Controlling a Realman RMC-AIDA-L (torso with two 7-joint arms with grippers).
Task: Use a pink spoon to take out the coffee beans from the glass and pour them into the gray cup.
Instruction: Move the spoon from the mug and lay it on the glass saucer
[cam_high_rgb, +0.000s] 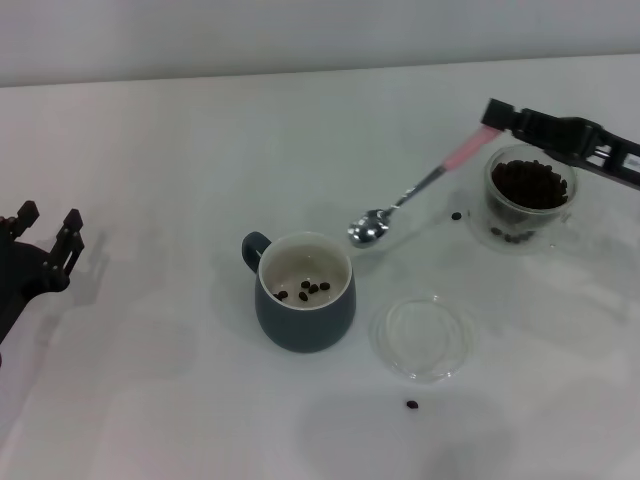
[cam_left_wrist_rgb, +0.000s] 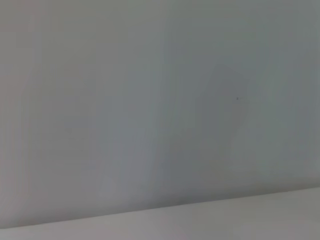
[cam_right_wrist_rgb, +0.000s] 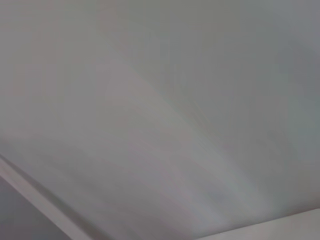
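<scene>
Your right claw is clamped on the far end of the pink spoon, holding it by the pink handle so that the metal bowl hangs low just past the far right rim of the gray cup. The spoon bowl looks empty, and a few coffee beans already lie on the cup's cream floor, so my judgement is that you are between a pour and the next scoop. The glass stands on the table at the right, directly below your right arm, holding most of its beans. To scoop well, bring the spoon bowl back over the glass, dip it steeply into the heap, then level it before lifting, since the shallow bowl sheds beans easily; one stray bean lies just left of the glass and another near the clear glass saucer, which sits right of the cup. Your left claw rests parked at the left edge, fingers spread and holding nothing. Only the head view shows any of this; both wrist views show blank pale surface and nothing of the spoon, cup or glass, so steer by the head view.
</scene>
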